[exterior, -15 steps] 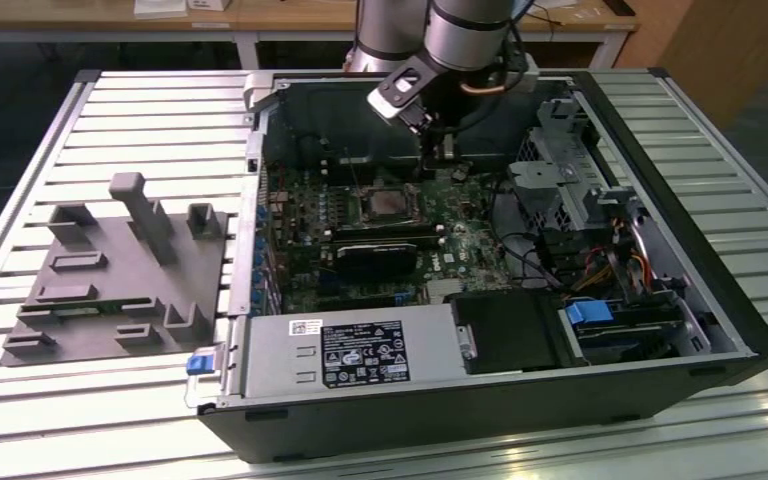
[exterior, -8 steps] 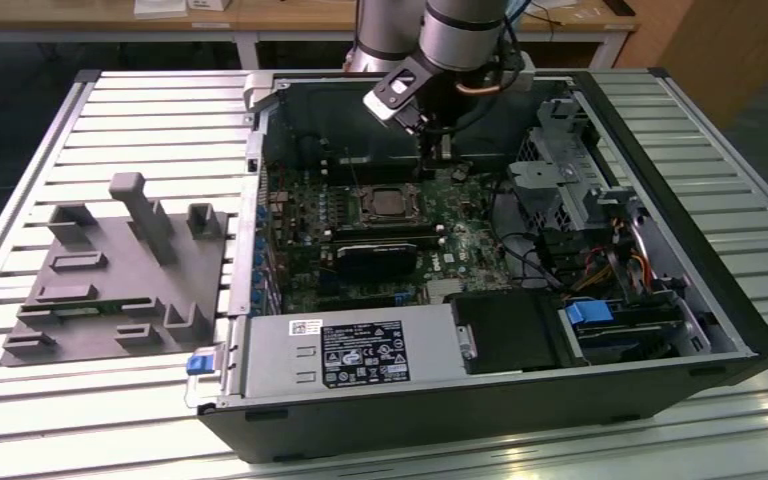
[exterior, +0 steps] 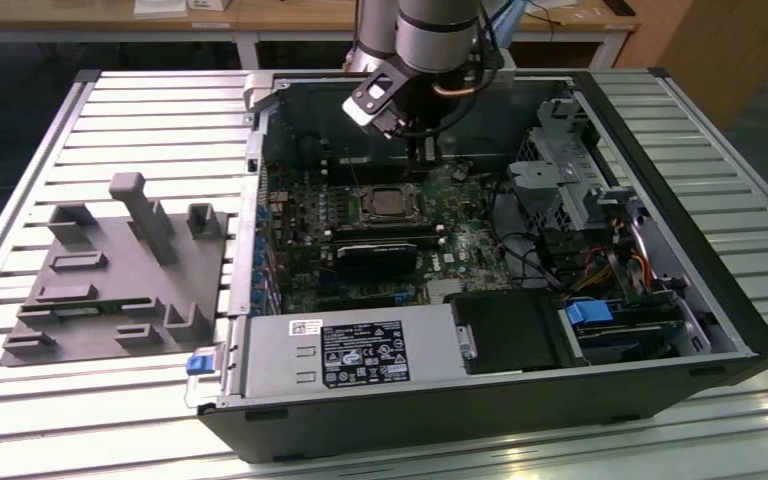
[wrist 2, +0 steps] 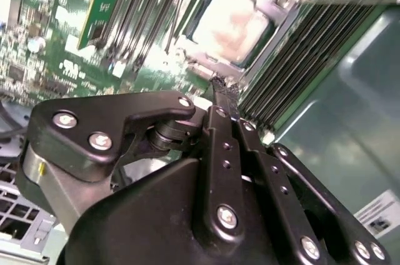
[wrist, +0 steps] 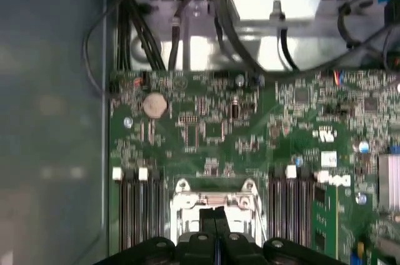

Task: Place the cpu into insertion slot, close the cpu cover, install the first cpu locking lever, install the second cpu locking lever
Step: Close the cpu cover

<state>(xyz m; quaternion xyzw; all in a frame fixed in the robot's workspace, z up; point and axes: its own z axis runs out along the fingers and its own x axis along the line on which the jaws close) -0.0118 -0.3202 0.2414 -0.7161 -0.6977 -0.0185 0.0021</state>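
End effector [wrist 2: 224, 87], clenched, tilts down with tips just beside the cpu cover [wrist 2: 282, 9].

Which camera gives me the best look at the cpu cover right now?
The second wrist view: the cpu cover is close, its frame plain around the cpu. The exterior view shows it small and distant; in the first wrist view the end effector hides part of it.
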